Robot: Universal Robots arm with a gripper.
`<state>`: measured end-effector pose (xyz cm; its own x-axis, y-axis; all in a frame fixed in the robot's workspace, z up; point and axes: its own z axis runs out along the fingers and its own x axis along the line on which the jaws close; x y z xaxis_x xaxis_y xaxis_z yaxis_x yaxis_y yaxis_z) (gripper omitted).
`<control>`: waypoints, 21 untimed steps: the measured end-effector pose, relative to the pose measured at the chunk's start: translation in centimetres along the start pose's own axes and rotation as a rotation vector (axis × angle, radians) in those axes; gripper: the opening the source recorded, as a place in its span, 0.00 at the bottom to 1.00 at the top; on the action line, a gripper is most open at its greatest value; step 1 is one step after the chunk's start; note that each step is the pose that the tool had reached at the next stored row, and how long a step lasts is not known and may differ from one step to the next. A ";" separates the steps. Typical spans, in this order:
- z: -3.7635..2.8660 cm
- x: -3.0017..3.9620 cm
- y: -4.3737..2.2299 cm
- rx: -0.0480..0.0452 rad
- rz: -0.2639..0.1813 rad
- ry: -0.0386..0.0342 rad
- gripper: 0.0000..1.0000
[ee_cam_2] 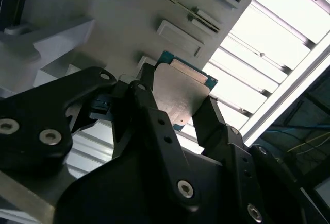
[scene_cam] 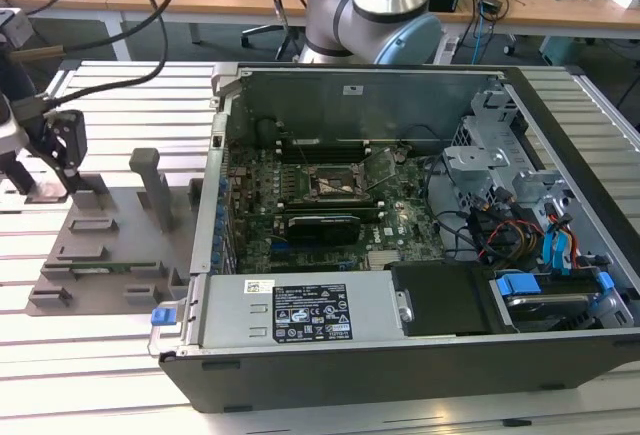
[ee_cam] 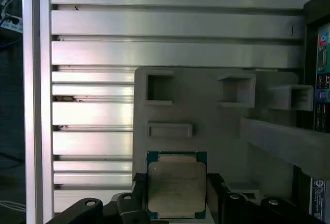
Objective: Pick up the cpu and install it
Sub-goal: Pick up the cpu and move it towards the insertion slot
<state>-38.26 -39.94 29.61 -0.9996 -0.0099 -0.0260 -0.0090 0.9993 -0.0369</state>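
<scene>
The pincer (ee_cam_2: 178, 98) gripped the cpu (ee_cam: 175, 185) by two opposite edges over the grey parts holder (ee_cam: 221, 131) on the slatted surface (ee_cam: 154, 38) beside the open computer case (scene_cam: 400, 365).

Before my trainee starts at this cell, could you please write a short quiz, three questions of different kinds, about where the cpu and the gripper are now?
1. True or false: the cpu already sits in the motherboard socket.
2. In the exterior view, where is the gripper? A) above the gray fixture plate, at the exterior view's left of the computer case; B) inside the case; C) over the wooden desk behind.
3. Fill in: in both wrist views, the cpu lies between the gripper's two ____.

Key
1. False: it is at the fixture plate, in the gripper.
2. A.
3. fingers, one against each side edge.
</scene>
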 end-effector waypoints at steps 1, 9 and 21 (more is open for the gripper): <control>-0.20 0.00 -0.01 0.0000 0.000 0.0001 0.55; -2.27 -0.06 -0.08 0.0000 0.000 0.0000 0.55; -4.81 -0.12 -0.18 0.0000 0.000 0.0000 0.55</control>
<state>-38.26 -39.94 34.43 -0.9996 -0.0099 -0.0260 -0.0090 0.9993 -0.0369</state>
